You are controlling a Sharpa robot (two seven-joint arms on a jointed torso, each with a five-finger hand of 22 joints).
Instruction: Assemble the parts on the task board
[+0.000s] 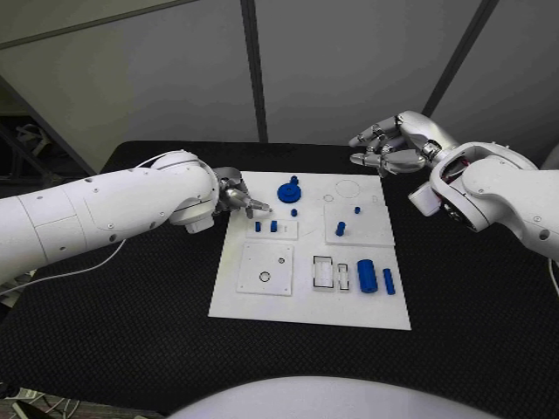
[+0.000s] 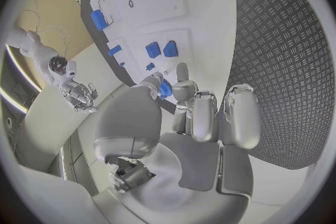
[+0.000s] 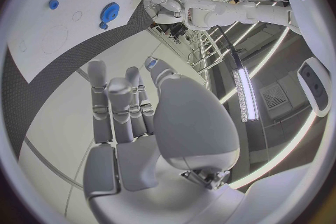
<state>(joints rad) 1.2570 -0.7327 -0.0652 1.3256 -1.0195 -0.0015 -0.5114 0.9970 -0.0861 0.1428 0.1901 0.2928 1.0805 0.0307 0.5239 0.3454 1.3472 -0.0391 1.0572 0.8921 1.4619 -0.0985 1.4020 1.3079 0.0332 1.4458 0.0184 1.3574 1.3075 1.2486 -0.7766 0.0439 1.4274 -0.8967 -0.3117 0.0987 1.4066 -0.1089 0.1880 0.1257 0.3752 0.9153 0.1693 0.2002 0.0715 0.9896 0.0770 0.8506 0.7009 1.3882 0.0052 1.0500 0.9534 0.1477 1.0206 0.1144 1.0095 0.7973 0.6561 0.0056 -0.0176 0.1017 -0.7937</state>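
Observation:
The white task board (image 1: pixel 307 301) lies in the middle of the black table. A blue gear (image 1: pixel 290 190) stands near its far edge, and small blue pegs (image 1: pixel 265 226) stand close by. A thick blue cylinder (image 1: pixel 367 276) and a slim peg (image 1: pixel 389 280) lie at the right. My left hand (image 1: pixel 239 199) hovers at the board's far left edge, fingertips just left of the gear, nothing in its grasp. In the left wrist view the gear (image 2: pixel 164 89) shows between thumb and fingers of that hand (image 2: pixel 185 117). My right hand (image 1: pixel 390 146) hangs beyond the far right corner, fingers loosely bent, holding nothing.
Three raised white plates (image 1: pixel 265 268) (image 1: pixel 355 223) sit on the board, with rectangular slots (image 1: pixel 331 272) between them and round outlines (image 1: pixel 347 187) near the far edge. Bare black table mat (image 1: pixel 481 297) surrounds the board. A white cable (image 1: pixel 72 271) trails off at the left.

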